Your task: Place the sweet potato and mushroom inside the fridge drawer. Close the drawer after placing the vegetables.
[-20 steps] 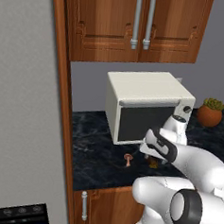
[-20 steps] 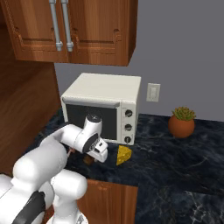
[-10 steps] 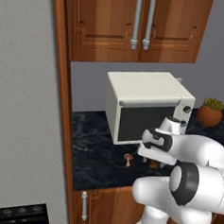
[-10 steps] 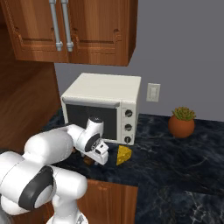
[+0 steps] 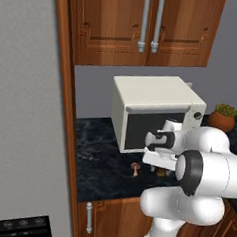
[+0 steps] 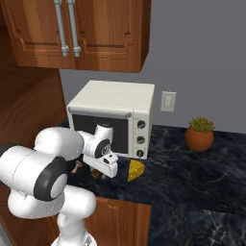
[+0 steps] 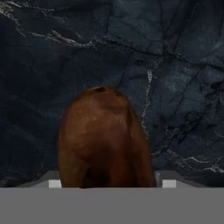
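We take the cream-white box-shaped microwave oven (image 5: pixel 156 110) on the dark marbled stone counter (image 5: pixel 100 159) as our landmark. The gripper (image 7: pixel 107 186) is low over the counter just in front of the oven's dark door. In the hand view the oblong orange-brown sweet potato (image 7: pixel 105 140) sits between the two finger positions, its lower end at the frame's bottom. The fingertips themselves are hidden below it, so we cannot tell whether the jaws are spread or pinching it. From the left base view a sliver of the sweet potato (image 5: pixel 161 172) shows beneath the white hand. The tiny mushroom with pinkish-brown cap and pale stem (image 5: pixel 135 167) stands on the counter in front of the oven's left corner, near the hand but apart from it. A yellow holed cheese wedge (image 6: pixel 136 169) lies in front of the oven's knob side. A terracotta pot with a green plant (image 6: pixel 200 134) stands well to the oven's right.
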### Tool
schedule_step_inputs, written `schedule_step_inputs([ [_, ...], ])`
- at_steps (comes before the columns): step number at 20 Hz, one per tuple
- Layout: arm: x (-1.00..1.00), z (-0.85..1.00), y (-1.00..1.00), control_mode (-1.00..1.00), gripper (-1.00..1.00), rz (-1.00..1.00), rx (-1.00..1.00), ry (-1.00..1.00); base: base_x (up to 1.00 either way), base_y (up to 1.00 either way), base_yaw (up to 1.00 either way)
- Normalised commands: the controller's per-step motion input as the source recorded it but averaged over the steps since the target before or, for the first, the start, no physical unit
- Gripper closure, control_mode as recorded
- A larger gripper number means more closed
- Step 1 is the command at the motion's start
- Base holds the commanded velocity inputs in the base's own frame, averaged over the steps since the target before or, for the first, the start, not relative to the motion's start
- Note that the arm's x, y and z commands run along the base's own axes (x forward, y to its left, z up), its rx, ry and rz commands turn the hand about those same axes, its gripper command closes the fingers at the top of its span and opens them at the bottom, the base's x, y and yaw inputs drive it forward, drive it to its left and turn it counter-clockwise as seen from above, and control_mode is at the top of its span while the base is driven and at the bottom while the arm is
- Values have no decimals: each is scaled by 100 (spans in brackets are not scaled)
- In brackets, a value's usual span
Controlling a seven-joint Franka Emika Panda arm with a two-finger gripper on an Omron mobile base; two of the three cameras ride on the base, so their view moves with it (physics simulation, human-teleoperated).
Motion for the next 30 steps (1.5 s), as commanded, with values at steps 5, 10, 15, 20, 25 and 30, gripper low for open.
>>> schedule_step_inputs([
  [5,-42,13,4,-100,100,0,0,-13,0,0,0],
  [10,-42,88,0,-100,100,0,-2,-23,0,0,0],
  [15,-56,100,0,-100,100,-1,0,-18,0,0,0],
  [20,-79,97,8,-100,100,-1,0,-12,0,0,0],
  [25,-50,40,32,-100,100,0,0,-7,0,0,0],
  [30,-3,3,24,-100,100,0,0,4,0,0,0],
])
